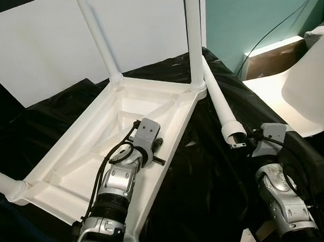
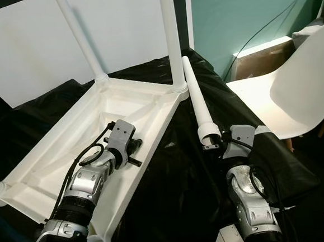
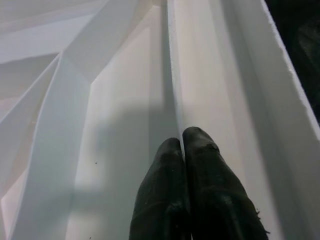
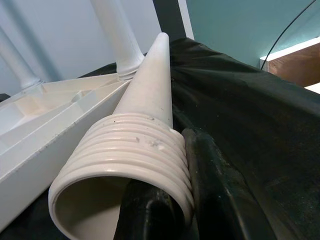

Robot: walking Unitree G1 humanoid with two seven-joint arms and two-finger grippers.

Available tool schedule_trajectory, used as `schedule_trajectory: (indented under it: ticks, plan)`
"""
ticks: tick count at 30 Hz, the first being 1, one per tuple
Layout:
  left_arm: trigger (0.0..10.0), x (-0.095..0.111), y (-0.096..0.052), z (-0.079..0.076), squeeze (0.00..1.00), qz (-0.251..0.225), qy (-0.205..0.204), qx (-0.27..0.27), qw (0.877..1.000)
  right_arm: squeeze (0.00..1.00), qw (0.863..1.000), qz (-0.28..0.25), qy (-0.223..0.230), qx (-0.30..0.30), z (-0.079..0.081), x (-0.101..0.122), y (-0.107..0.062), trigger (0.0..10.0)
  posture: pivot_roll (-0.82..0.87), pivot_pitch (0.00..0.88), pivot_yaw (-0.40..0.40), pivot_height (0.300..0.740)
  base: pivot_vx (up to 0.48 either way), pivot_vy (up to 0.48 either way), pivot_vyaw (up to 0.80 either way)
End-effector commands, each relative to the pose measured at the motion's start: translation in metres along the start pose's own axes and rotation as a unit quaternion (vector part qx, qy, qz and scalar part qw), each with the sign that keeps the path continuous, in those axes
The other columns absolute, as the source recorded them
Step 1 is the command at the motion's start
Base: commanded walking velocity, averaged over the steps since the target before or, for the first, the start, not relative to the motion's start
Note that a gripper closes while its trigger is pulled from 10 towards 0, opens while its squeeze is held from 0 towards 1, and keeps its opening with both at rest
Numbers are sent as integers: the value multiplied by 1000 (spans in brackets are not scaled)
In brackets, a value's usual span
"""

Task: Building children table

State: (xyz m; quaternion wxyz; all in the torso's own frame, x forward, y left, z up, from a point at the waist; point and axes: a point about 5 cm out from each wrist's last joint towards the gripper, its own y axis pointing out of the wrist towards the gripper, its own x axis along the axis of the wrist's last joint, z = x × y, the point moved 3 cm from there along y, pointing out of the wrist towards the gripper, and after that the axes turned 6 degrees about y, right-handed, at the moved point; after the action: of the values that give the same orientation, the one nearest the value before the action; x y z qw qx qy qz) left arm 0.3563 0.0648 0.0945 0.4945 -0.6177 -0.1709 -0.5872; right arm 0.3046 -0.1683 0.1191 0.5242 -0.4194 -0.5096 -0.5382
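I'm gripping the loose leg (image 1: pixel 219 102) at its threaded end with the right gripper (image 1: pixel 243 144), its long axis pointing toward upper centre; the left gripper (image 3: pixel 182 150) is gripping a thin rib inside the upturned tabletop (image 1: pixel 69 156).

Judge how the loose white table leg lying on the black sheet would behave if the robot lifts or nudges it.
The loose table leg is a hollow tube with a threaded end, so probably stiff and light. Round and tapered, it would likely roll in a curve on the black sheet. Smooth plastic may slip between the right gripper fingers closed on its threaded end.
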Motion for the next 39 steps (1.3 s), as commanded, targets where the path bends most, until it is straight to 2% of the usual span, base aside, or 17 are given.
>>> schedule_trajectory:
  ticks: [1, 6, 7, 12, 15, 20, 23, 24, 26, 27, 30, 33, 34, 35, 36, 37, 39]
  plan:
    - [0, -27, 3, -14, 0, 54, -13, -17, 998, 0, 999, 12, -1, 40, 19, -6, 2, 10000, -56, 0, 125, 740, 0, 0, 0]
    - [0, -25, 7, -14, 0, 62, -23, 10, 998, 0, 999, 11, -1, 41, 20, -6, 2, 10000, -59, 0, 128, 740, 0, 0, 0]
    - [0, -22, 9, -9, 0, 61, -44, 42, 996, 0, 999, 10, -2, 42, 20, -5, 2, 10000, -59, 0, 128, 740, 0, 0, 0]
    - [0, -21, 10, -2, 0, 58, -67, 70, 994, 0, 999, 11, -2, 42, 21, -6, 2, 10000, -60, 0, 129, 740, 0, 0, 0]
    - [0, -17, 8, 14, 0, 38, -134, 139, 981, 0, 999, 11, -3, 43, 21, -6, 2, 10000, -60, 0, 129, 740, 0, 0, 0]
    - [0, -13, 6, 23, 0, 20, -174, 179, 968, 0, 999, 12, -3, 43, 21, -6, 2, 10000, -59, 0, 129, 740, 0, 0, 0]
    - [0, -10, 1, 37, 0, -3, -223, 234, 946, 0, 999, 12, -3, 45, 22, -6, 2, 10000, -57, 0, 128, 740, 0, 0, 0]
    - [0, -10, 1, 37, 0, -3, -223, 234, 946, 0, 999, 12, -3, 45, 22, -6, 2, 10000, -57, 0, 128, 740, 0, 0, 0]
    - [0, -9, -5, 51, 0, -17, -247, 284, 926, 0, 999, 13, -3, 47, 23, -7, 2, 10000, -54, 0, 126, 740, 0, 0, 0]
    - [0, -10, -8, 57, 75, -22, -250, 308, 918, 0, 999, 13, -3, 48, 24, -7, 3, 10000, -53, 0, 126, 740, 0, 0, 0]
    - [0, -12, -13, 64, 71, -27, -254, 335, 907, 0, 999, 13, -3, 48, 24, -7, 3, 10000, -52, 0, 126, 740, 0, 0, 0]
    - [0, -11, -11, 64, 67, -28, -250, 330, 910, 0, 999, 13, -3, 48, 24, -7, 3, 10000, -52, 0, 126, 740, 0, 0, 0]
    - [10000, -7, -7, 58, 0, -33, -230, 308, 922, 0, 999, 13, -3, 49, 24, -7, 4, 10000, -50, 0, 127, 740, 0, 0, 0]
    - [10000, -7, -7, 58, 0, -33, -230, 308, 922, 0, 999, 13, -3, 49, 24, -7, 4, 10000, -50, 0, 127, 740, 0, 0, 0]
    - [10000, -1, -4, 51, 0, -44, -212, 289, 933, 0, 999, 13, -3, 49, 24, -7, 4, 10000, -50, 0, 127, 740, 0, 0, 0]
    - [10000, 6, -2, 46, 1000, -62, -202, 271, 939, 0, 999, 13, -3, 49, 25, -7, 4, 10000, -50, 0, 127, 740, 0, 0, 0]
    - [10000, 10, -2, 42, 1000, -75, -196, 260, 942, 0, 999, 13, -2, 49, 25, -7, 4, 10000, -50, 0, 127, 740, 0, 0, 0]
